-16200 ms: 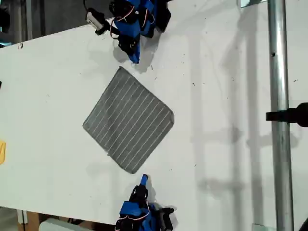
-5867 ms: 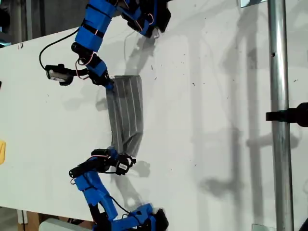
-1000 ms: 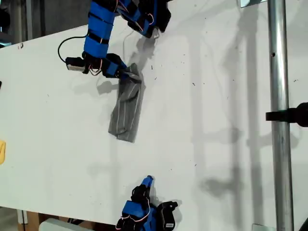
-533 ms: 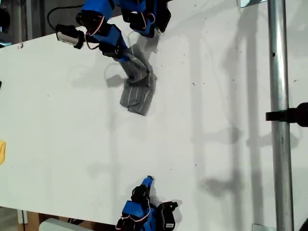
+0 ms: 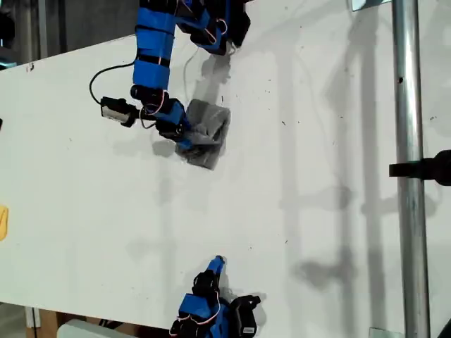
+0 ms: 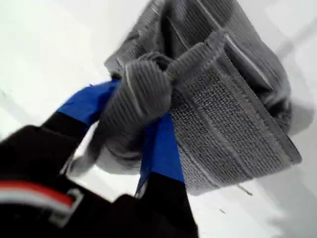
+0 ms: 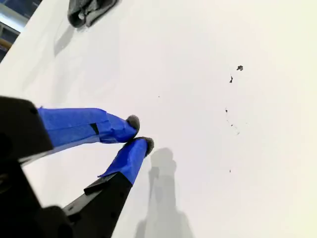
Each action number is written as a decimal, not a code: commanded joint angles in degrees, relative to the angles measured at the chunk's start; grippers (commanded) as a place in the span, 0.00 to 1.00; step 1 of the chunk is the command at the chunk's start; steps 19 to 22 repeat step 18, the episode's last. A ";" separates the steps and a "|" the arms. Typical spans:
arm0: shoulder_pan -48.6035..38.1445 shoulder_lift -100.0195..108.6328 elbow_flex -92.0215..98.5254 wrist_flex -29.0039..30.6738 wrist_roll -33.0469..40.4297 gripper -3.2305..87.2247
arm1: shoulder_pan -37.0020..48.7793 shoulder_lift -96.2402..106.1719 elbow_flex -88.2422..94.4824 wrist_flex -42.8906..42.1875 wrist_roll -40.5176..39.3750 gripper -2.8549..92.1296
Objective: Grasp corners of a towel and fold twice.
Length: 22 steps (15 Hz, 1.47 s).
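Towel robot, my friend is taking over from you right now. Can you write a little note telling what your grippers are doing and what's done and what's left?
My first gripper is shut on the towel, gripping a bunched edge.
My second gripper is shut on nothing, parked over bare table near the exterior view's bottom edge.
The towel sits in a small folded, rather lumpy bundle near the exterior view's top.
Left: let go, and probably tidy the fold.

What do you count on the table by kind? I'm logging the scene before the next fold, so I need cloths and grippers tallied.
Towel: 1, the grey striped towel, bunched and clamped in my first gripper.
Grippers: 2, my first gripper on the towel and my second gripper, shut on nothing near the exterior view's bottom edge.
Total: 3
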State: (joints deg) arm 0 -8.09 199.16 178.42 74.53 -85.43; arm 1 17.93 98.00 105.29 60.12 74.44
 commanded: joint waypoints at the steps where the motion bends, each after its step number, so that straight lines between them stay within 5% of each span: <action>1: -0.79 0.26 -0.09 0.26 0.79 0.08 | 0.97 2.37 -6.86 -9.58 -4.39 0.22; 3: -0.79 0.26 -0.09 0.26 7.03 0.08 | 3.16 7.82 -7.12 -10.99 -6.42 0.19; 7: 8.88 0.00 0.00 0.26 26.98 0.08 | 2.20 20.65 1.14 2.46 -8.09 0.17; 10: 9.40 0.00 0.00 0.26 26.98 0.08 | -5.71 40.08 20.13 6.24 -4.22 0.03; 15: 9.40 0.00 0.00 0.26 26.89 0.08 | -18.11 90.97 56.78 20.48 17.75 0.03; 22: 9.40 0.09 0.00 0.26 26.89 0.07 | -20.30 90.35 59.50 20.04 18.02 0.06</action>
